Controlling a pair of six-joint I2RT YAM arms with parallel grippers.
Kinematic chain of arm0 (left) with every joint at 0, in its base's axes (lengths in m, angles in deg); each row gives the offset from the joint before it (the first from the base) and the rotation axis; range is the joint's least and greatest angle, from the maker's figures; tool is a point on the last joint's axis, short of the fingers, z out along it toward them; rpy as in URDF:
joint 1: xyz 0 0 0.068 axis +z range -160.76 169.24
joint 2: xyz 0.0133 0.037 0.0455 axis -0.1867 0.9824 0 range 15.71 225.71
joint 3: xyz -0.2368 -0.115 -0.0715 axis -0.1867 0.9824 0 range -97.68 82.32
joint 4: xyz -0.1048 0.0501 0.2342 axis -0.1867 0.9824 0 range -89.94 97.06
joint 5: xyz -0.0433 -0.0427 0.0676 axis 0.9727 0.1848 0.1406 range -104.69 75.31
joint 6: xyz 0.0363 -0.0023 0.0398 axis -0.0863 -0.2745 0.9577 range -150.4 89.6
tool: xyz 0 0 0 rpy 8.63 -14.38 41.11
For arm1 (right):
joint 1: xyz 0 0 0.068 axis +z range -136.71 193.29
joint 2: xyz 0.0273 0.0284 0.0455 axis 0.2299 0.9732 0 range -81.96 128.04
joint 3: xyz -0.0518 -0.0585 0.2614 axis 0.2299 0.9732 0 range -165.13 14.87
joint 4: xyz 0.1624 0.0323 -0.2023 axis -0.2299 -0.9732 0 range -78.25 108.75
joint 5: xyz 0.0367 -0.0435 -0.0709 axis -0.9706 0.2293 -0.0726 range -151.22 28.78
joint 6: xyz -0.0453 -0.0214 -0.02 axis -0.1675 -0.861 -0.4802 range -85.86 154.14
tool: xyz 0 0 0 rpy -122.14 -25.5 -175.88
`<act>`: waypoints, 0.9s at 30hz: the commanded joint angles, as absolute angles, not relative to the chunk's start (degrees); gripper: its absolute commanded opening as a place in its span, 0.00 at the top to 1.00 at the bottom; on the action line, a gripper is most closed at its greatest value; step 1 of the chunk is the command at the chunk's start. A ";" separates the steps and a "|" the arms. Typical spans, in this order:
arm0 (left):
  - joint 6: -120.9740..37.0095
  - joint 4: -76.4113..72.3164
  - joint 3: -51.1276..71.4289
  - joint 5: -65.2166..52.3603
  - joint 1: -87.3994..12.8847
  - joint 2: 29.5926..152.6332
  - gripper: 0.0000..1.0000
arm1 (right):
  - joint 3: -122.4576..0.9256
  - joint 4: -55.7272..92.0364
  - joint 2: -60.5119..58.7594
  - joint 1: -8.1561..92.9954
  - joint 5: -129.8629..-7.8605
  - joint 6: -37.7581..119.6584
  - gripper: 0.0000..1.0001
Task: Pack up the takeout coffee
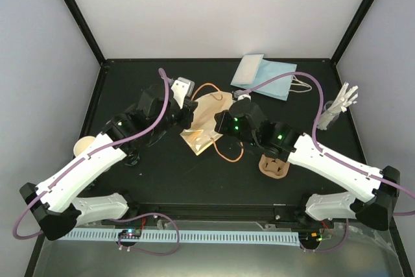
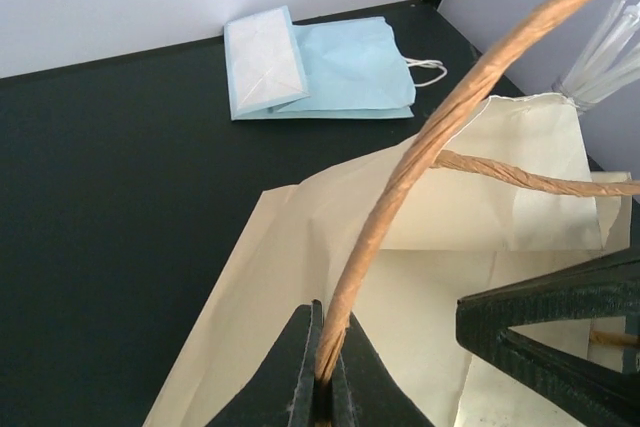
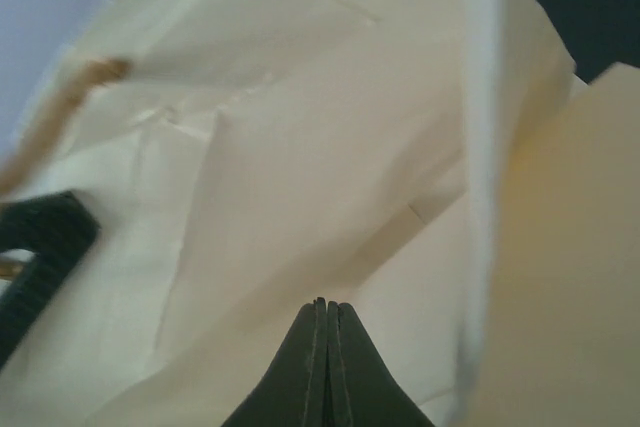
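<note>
Though tan bag (image 1: 205,120) central, blue bag (image 1: 271,80) well apart at far edge.

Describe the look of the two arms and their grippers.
Both the left arm and the right arm have white shells with black joints, small green lights and a purple cable along each. The left gripper and right gripper have black, tapering fingers.

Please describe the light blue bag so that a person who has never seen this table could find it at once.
Look at the far edge of the black table, a little right of the middle. There a light blue paper bag lies flat, its white string handles pointing right. The tan paper bag nearer the middle has brown handles; only this one is blue.
</note>
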State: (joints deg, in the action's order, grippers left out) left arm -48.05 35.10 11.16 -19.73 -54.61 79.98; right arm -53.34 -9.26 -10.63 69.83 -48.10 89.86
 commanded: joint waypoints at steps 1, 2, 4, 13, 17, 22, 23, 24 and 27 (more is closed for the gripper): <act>-49.72 32.22 8.37 -18.87 -53.52 80.49 0.99 | -51.67 -10.20 -9.93 69.71 -45.89 94.45 0.99; -49.81 31.84 8.75 -18.75 -53.45 80.44 0.98 | -51.71 -10.32 -9.55 69.67 -46.24 94.95 0.99; -49.96 30.95 9.50 -18.65 -53.34 80.31 0.98 | -52.15 -11.52 -8.49 69.72 -46.71 96.41 0.99; -50.95 28.92 10.65 -13.42 -53.10 83.31 0.98 | -53.36 -8.74 -4.72 70.03 -49.00 92.58 0.99; -52.08 27.61 10.18 -11.79 -52.86 84.60 0.98 | -54.01 -9.64 -2.77 70.50 -49.28 93.70 0.99; -51.76 25.70 10.17 -9.87 -52.79 84.66 0.99 | -53.43 -11.03 -1.74 70.39 -48.18 97.95 0.99; -51.72 25.58 10.16 -9.86 -52.79 84.43 0.98 | -53.38 -11.78 -1.76 70.42 -47.34 99.13 0.99; -51.57 25.59 10.21 -9.86 -52.77 84.25 0.98 | -53.11 -11.85 -1.95 70.28 -46.84 99.56 0.99; -51.25 25.38 10.86 -10.08 -52.69 83.29 0.98 | -50.94 -9.11 -3.68 69.68 -47.43 99.96 0.99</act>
State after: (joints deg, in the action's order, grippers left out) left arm -50.74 29.95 11.21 -12.71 -52.80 85.20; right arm -52.68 -10.57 -2.04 70.11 -48.58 96.90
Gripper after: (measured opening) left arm 0.019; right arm 0.023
